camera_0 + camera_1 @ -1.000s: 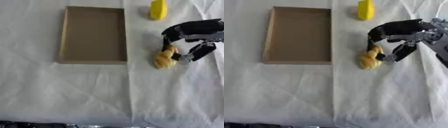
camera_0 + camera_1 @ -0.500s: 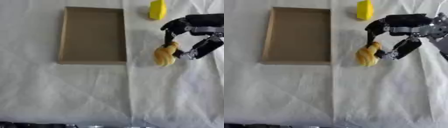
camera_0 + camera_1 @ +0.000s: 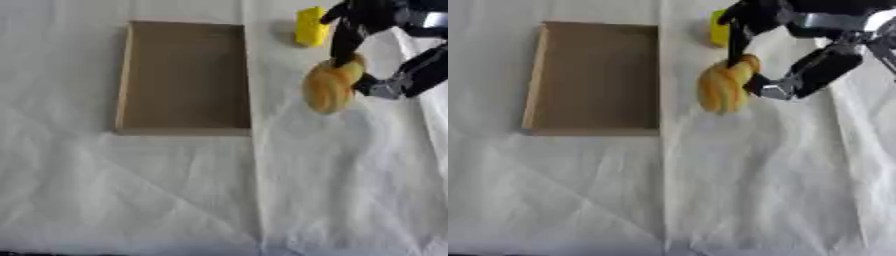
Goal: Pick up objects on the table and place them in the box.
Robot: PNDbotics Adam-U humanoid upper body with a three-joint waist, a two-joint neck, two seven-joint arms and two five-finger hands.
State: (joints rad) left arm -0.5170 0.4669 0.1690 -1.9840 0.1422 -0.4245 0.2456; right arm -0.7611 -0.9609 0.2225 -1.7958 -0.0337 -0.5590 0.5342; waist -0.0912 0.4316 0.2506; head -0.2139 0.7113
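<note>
A white, creased cloth-covered table [image 3: 175, 200] fills the frame. In the upper left sits the shallow brown rectangular cardboard box [image 3: 184, 75], and nothing shows inside it, so by these pictures no object has yet gone in.

At the upper right the robot's black right hand [image 3: 798, 35] reaches in from the top right corner. Its dark fingers [image 3: 737, 42] and thumb are curled around the top of a rounded yellow-orange object with soft ribbed sides [image 3: 331, 86], pinching it from the right side so that it sticks out at the fingertips. The object seems clear of the cloth, with a faint shadow under it, and it sits just to the right of the box's right wall, near mid-height of the box. It is not yet over the box.

Further up, near the top edge and partly behind the hand, a small bright yellow block [image 3: 310, 26] lies on the cloth, untouched.

By my reading the task is at an early stage: one object is lifted and on its way, the block is left to fetch. The left hand shows in neither view.
</note>
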